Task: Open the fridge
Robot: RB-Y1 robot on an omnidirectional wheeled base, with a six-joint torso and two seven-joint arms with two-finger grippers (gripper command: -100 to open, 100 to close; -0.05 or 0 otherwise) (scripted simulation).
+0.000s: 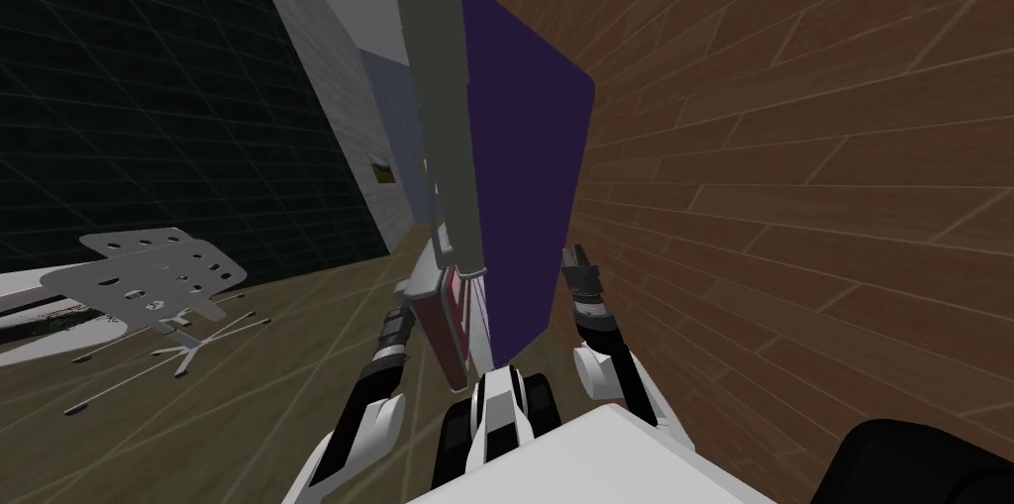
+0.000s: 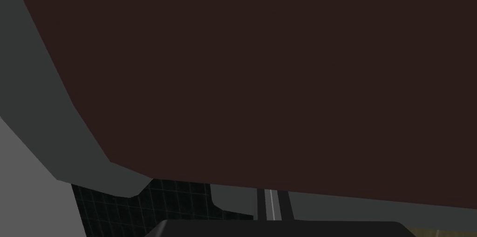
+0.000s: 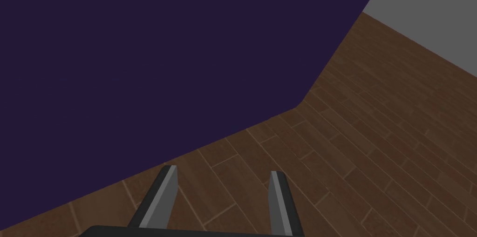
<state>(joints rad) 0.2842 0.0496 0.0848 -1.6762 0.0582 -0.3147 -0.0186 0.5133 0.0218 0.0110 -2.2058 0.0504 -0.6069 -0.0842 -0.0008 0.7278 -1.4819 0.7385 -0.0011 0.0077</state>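
Both fingers (image 3: 164, 197) of right pincer (image 3: 223, 172) apart, near purple fridge (image 3: 163, 52)

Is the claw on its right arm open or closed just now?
Open. The two fingers of the right gripper stand apart, with only brown wooden planks between them.

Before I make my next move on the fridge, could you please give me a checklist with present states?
1. Right pincer open, empty: ok.
2. Right pincer apart from the flat dark purple panel: ok.
3. Left arm up at the lower dark red door: ok.
4. That arm's hold there: cannot tell.
5. Door swung open: cannot tell.
6. Pale perforated swivel chair well off from both arms: ok.
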